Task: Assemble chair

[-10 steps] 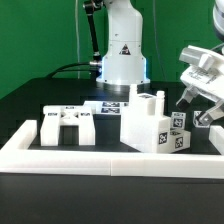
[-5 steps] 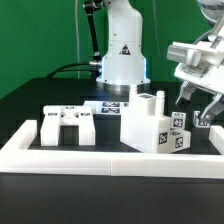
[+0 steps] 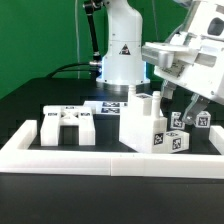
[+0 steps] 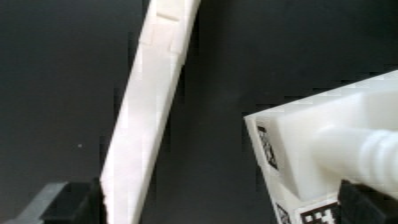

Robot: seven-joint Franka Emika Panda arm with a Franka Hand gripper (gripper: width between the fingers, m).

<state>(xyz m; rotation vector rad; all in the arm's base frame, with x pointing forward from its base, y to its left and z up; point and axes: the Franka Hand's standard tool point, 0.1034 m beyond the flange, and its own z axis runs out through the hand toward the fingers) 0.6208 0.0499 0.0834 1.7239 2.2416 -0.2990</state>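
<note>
Gripper (image 3: 184, 108) swung across, now beside block (image 3: 143, 130), jaws spread wide, empty. Small tagged pieces (image 3: 182, 138) off to one side, probably lining up pick. Bracket (image 3: 67, 125) well apart beyond block, untouched.

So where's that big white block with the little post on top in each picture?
Exterior view: the big white block stands mid-picture, just behind the long white border wall.
Wrist view: only part of the block shows, cut off by the picture's edge, with a dark gap between it and the wall.
Shared landmark: that border wall, probably the long white strip in the wrist view.
</note>
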